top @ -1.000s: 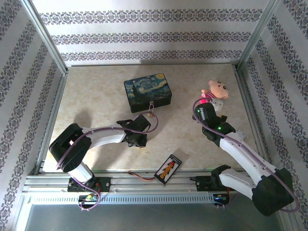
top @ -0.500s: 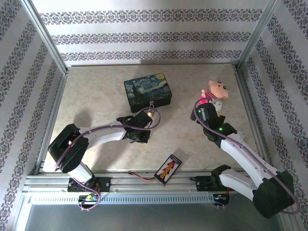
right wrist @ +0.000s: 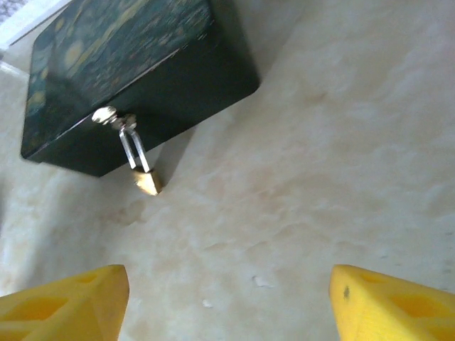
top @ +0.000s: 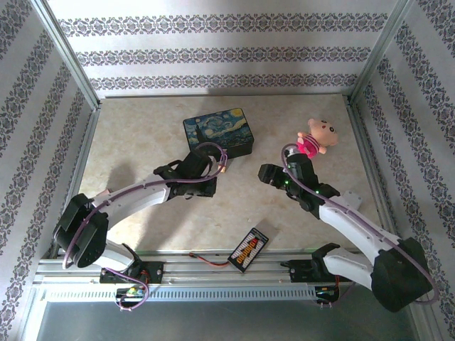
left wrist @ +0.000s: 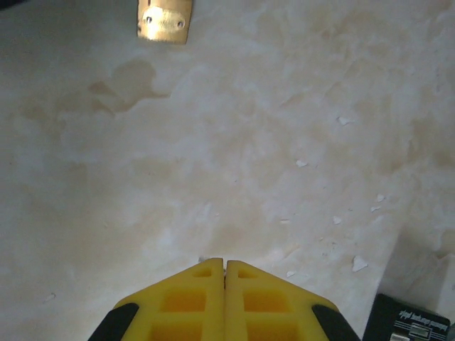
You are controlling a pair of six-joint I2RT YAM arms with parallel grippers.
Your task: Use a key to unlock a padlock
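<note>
Yellow pads of the left gripper (left wrist: 225,264) are pressed flat together over the pale marbled tabletop (left wrist: 298,106); whether the thin grey metal key is pinched between them I can't tell. Just to the right hangs the small brass-gold padlock (right wrist: 146,182). Its silver U-shaped shackle (right wrist: 131,150) is looped through the hasp on the front wall of the dark blue Starry Night painted box (right wrist: 135,64), and its brass body sits low by the table. I'd judge it hard, smooth and light, free to swing and twist on that shackle. It wants pinching across the flat faces of the body, with the bottom end left clear for the key. Further right, the right gripper (right wrist: 227,284) faces the padlock with fingers spread wide, nothing between them, well short of it. The right wrist view gives the shackle, hasp and tilt of the padlock. The left wrist view catches the riveted brass face at its top edge, plus a corner of the black rectangular strip (left wrist: 409,320). From overhead the padlock is a speck, yet both arms angling in toward the box read plainly
</note>
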